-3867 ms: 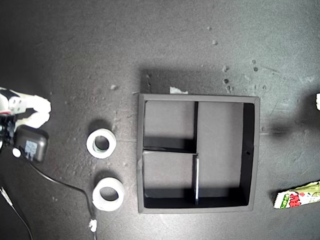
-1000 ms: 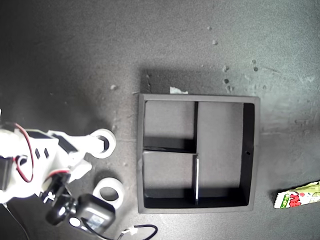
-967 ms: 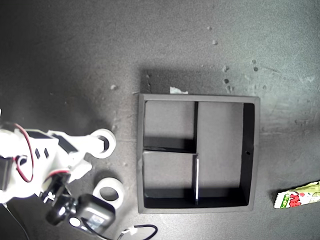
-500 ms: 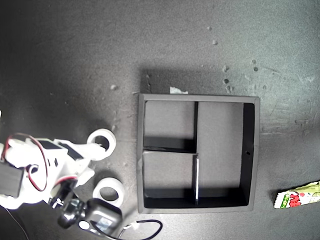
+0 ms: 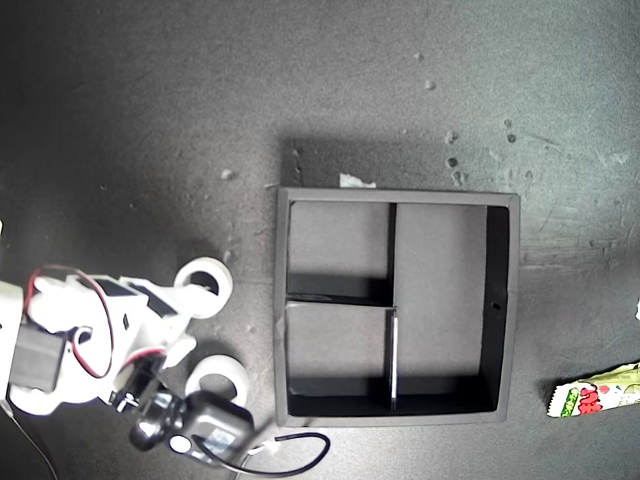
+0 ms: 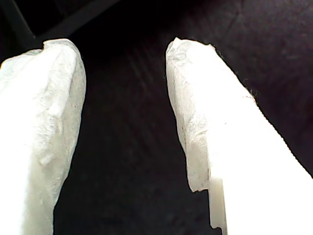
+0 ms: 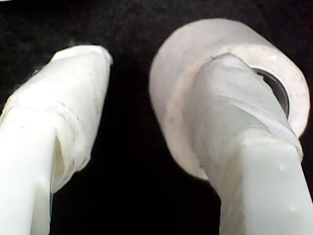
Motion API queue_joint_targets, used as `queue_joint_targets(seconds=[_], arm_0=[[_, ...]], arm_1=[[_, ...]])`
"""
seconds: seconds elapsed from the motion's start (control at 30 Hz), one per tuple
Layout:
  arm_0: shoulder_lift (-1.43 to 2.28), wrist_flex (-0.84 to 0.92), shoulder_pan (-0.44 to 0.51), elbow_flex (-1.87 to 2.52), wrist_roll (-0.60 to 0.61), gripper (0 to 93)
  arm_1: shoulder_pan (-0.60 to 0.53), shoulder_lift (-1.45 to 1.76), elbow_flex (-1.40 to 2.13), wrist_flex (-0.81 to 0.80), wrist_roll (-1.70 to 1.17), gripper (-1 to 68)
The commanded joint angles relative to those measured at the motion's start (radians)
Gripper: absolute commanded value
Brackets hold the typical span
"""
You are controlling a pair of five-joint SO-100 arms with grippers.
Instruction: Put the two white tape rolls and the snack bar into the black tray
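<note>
A dark grey tabletop fills the whole exterior view, matte and a little scuffed. Pale specks and crumbs dot the upper right of that frame, with one more fleck left of centre. Light falls unevenly: the upper right looks washed and greyer, the upper left sinks into shadow, and no wall or window shows
</note>
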Motion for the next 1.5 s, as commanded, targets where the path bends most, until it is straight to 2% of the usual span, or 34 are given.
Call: queue_joint_targets(seconds=[0.0,0.4,0.8,0.9,1.0,1.07,1.3,1.47], arm_0=[[0.052,-0.011,-0.002,-0.015,0.020,11.9],[0.066,-0.012,-0.015,0.014,0.026,11.5],[-0.224,-0.087,-0.011,-0.032,-0.041,12.4],[-0.278,-0.071,-0.015,-0.074,-0.063,9.9],[-0.279,-0.069,-0.028,-0.066,-0.091,2.8],[-0.282,-0.069,-0.029,-0.064,-0.103,0.1],[-0.279,-0.069,-0.021,-0.052,-0.160,0.0],[-0.224,-0.069,-0.023,-0.035,-0.138,0.0]], arm_1=[[0.002,0.008,0.003,-0.023,0.008,10.0],[0.002,0.012,0.018,-0.025,0.012,9.6],[-0.002,0.009,0.029,-0.044,0.021,9.8],[-0.012,0.002,0.009,-0.040,0.038,10.9],[-0.025,0.003,-0.006,-0.040,0.086,11.4],[-0.038,0.002,-0.006,-0.069,0.129,11.9],[-0.104,0.000,0.109,-0.235,0.337,15.5],[-0.207,0.000,0.184,-0.249,0.495,19.0]])
